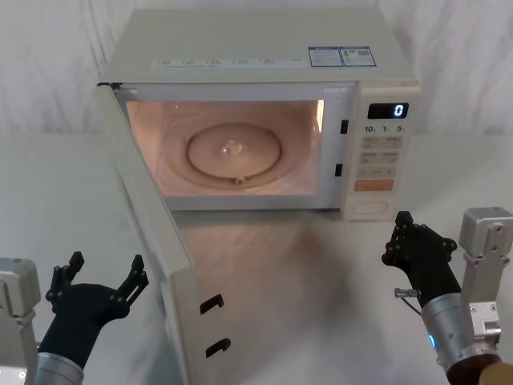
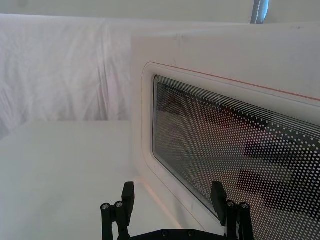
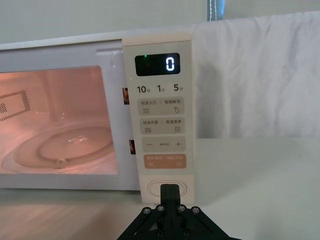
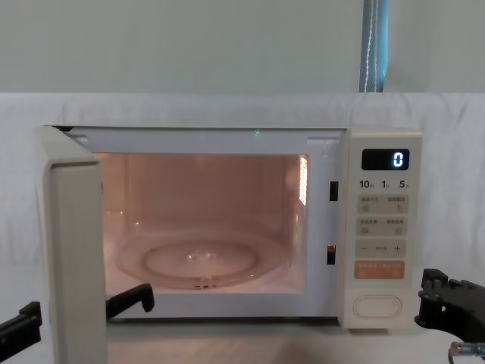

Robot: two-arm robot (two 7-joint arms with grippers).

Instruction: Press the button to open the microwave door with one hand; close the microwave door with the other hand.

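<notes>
The cream, boxy microwave [image 1: 264, 56] stands upright on the white table [image 1: 321, 265], facing forward, its black digital display [image 1: 388, 111] showing "0". Its wide cream microwave door [image 1: 152, 233], hinged on the left, stands swung fully open toward the front, so the lit cavity with its round glass turntable [image 1: 234, 151] is exposed. From the outer side, the door's dark dotted glass window [image 2: 235, 150] sits in a raised rounded frame. The large cream pill-shaped button [image 1: 372, 208], unmarked, lies at the bottom of the control panel, just below the orange rectangular key [image 1: 373, 185].
</notes>
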